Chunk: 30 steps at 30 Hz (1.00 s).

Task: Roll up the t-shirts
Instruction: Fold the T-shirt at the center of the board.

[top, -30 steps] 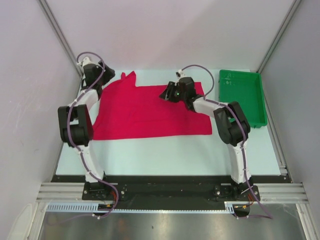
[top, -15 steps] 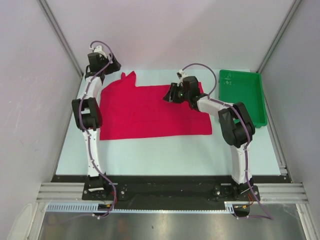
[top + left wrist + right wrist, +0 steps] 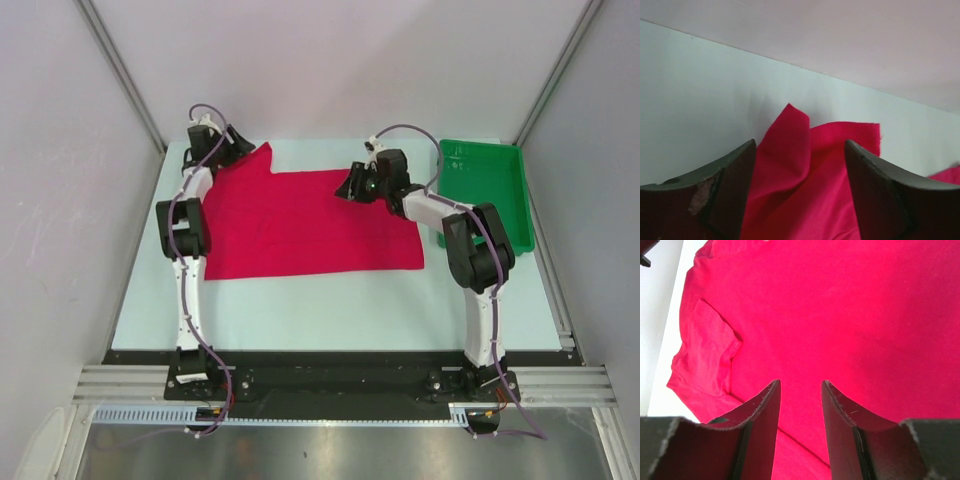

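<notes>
**Left jaws straddle the far corner, right jaws over the cloth short of the far hem**

The left gripper (image 3: 800,143) stands wide open, and a raised flap (image 3: 787,132) of the t-shirt (image 3: 300,225) sits squarely between its fingers, just ahead of the tips. That's a ready bite. From there the crimson cloth lies flat on the table (image 3: 300,310), its long axis running sideways towards the other arm.

The right gripper (image 3: 801,382) holds a narrower gap, with nothing pinched and red fabric showing through the slot and spreading out ahead of it. Whether its tips touch the cloth, I cannot tell.

The left arm looks closer to a grip. The left jaws line up at the far edge and the right jaws short of it, so my call is a paired pinch before any rolling starts. The green tray (image 3: 485,190) waits outboard of the right jaws.
</notes>
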Motion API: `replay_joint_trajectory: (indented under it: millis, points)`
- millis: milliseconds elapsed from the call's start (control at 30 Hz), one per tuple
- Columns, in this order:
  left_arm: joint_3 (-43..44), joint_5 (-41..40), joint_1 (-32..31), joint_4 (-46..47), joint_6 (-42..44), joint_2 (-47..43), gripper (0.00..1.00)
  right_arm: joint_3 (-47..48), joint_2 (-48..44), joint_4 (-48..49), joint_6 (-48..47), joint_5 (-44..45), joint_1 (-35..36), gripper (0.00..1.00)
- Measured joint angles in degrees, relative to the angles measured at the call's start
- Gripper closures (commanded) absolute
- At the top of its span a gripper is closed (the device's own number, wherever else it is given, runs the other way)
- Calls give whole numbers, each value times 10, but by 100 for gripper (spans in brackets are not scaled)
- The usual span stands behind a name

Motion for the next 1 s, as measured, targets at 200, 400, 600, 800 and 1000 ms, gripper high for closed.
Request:
replay_joint_trajectory:
  millis: [200,400,600,800,1000]
  points:
    - [4,-16,-4,13,-63,0,44,-1,0,0,1,-11,-14,57]
    - [2,-37,-5,40,-79,0,53,0,0,-4,5,1,-45,55]
    - [2,-38,-6,46,-80,0,41,67,34,-69,6,62,-86,51]
    - [6,-56,-8,20,-72,0,25,123,68,-121,-1,140,-104,42]
    - [9,-76,-9,-20,-79,0,27,200,112,-185,-23,212,-101,39]
